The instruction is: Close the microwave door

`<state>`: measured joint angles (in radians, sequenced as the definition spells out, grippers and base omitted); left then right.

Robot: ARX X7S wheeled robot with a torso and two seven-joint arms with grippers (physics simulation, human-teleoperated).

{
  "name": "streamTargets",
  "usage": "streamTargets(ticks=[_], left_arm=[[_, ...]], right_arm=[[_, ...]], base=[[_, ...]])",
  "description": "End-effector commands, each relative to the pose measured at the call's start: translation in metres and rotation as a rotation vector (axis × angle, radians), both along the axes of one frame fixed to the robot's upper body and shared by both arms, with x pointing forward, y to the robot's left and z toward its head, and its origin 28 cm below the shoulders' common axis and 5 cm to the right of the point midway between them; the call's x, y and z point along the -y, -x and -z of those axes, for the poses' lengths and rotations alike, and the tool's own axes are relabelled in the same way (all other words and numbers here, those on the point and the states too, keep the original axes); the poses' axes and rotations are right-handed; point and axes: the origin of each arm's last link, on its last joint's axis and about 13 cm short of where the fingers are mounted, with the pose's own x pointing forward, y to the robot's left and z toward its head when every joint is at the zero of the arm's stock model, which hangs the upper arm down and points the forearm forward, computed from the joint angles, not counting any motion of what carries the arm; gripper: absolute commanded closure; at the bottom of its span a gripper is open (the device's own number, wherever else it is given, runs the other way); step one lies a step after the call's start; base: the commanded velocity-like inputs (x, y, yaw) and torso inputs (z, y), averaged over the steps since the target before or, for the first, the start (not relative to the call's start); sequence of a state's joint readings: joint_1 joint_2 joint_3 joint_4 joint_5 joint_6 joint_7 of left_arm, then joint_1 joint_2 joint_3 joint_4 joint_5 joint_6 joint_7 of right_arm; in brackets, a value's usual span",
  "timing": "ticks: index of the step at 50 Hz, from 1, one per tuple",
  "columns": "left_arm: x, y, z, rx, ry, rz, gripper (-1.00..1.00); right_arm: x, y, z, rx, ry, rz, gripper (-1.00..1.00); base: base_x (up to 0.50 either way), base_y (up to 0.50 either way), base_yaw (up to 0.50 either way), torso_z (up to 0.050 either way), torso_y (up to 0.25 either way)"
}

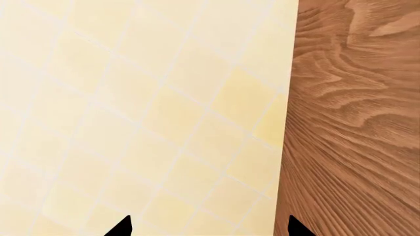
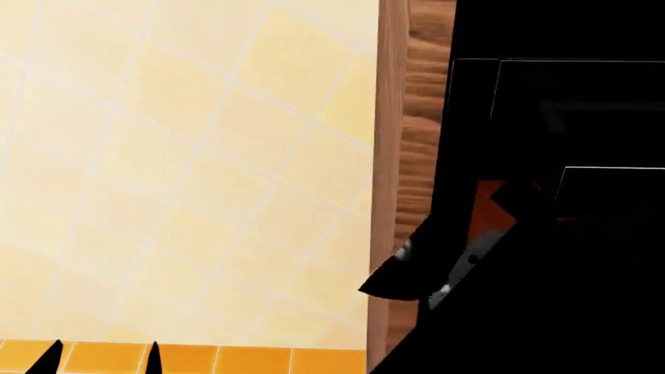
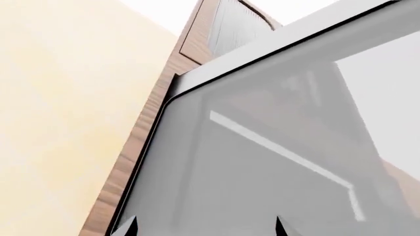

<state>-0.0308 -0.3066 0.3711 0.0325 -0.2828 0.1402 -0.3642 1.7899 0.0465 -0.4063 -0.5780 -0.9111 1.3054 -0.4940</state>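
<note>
The microwave door (image 2: 550,117) is a glossy black panel with thin pale edge lines, filling the right of the head view. In the right wrist view the microwave door (image 3: 276,162) looks grey and shiny, very close in front of my right gripper (image 3: 203,227). That gripper is open, both fingertips pointing at the door face with nothing between them. A dark part of my right arm (image 2: 416,273) lies against the door's left edge. My left gripper (image 1: 208,227) is open and empty, facing the tiled wall; its tips show low in the head view (image 2: 101,358). How far the door stands ajar is unclear.
A cream tiled wall (image 2: 177,171) fills the left, with an orange tile band (image 2: 239,360) along the bottom. A brown wood-grain cabinet strip (image 2: 410,156) runs between wall and door; the same wood panel (image 1: 354,123) is at my left gripper's right fingertip.
</note>
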Motion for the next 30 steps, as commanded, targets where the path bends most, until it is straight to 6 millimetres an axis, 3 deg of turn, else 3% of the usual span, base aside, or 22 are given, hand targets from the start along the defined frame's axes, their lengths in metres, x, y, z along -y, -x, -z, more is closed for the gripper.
streamTargets(ticks=[1,18,22,30], left_arm=[[0.000,0.000,0.000,0.000,-0.001,0.000,-1.00],[0.000,0.000,0.000,0.002,-0.005,0.001,-1.00],[0.001,0.000,0.000,0.001,-0.004,0.000,-1.00],[0.001,0.000,0.000,0.001,-0.006,0.000,-1.00]], right_arm=[[0.010,-0.020,-0.003,-0.040,-0.056,-0.020,-1.00],[0.018,-0.038,-0.007,-0.070,-0.110,-0.024,-1.00],[0.020,-0.041,-0.010,-0.046,-0.139,-0.121,-1.00],[0.024,-0.045,-0.013,-0.034,-0.141,-0.083,-1.00]], base=[[0.00,0.00,0.00,0.000,0.000],[0.00,0.00,0.00,0.000,0.000],[0.00,0.00,0.00,0.000,0.000],[0.00,0.00,0.00,0.000,0.000]])
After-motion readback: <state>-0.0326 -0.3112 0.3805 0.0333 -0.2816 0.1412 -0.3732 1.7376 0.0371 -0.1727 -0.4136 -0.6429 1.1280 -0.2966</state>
